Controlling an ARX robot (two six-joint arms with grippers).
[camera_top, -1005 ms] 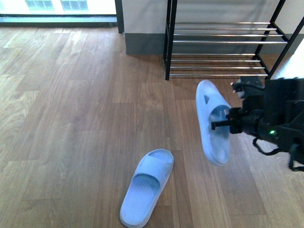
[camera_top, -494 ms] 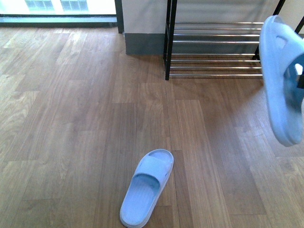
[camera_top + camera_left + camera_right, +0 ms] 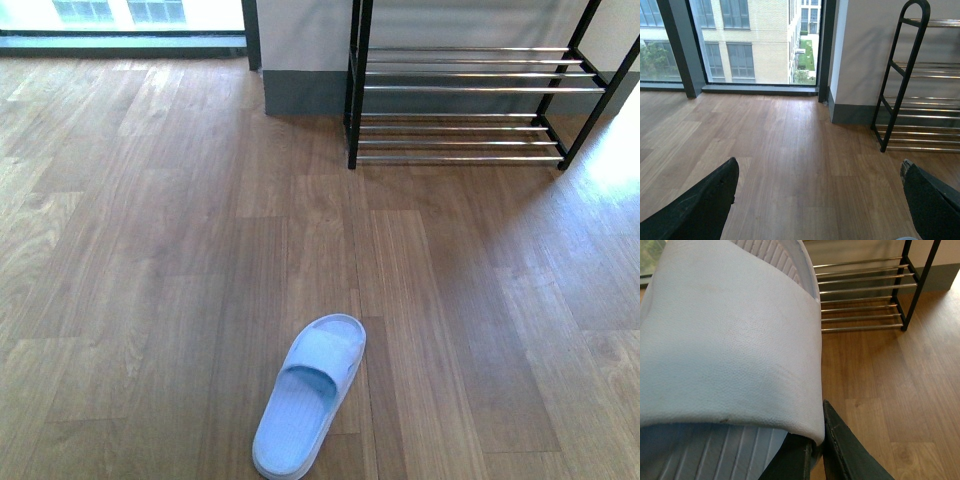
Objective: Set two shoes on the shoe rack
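The two shoes here are light blue slippers. One slipper [image 3: 308,395] lies sole-down on the wood floor near the front view's bottom edge, toe pointing toward the shoe rack [image 3: 460,90]. The other slipper [image 3: 725,340] fills the right wrist view, and my right gripper [image 3: 817,440] is shut on the edge of its strap. Beyond it stands the shoe rack [image 3: 865,295], with chrome bars in a black frame. My left gripper [image 3: 817,200] is open over bare floor, with the shoe rack [image 3: 900,85] off to one side. Neither arm shows in the front view.
A grey-skirted wall [image 3: 300,95] stands just left of the rack. A floor-level window [image 3: 755,40] with dark frames runs along the back. Wood floor lies between the slipper on the ground and the rack.
My right arm has carried the held slipper rightward and upward, out of the front view. The slipper on the floor has not moved.
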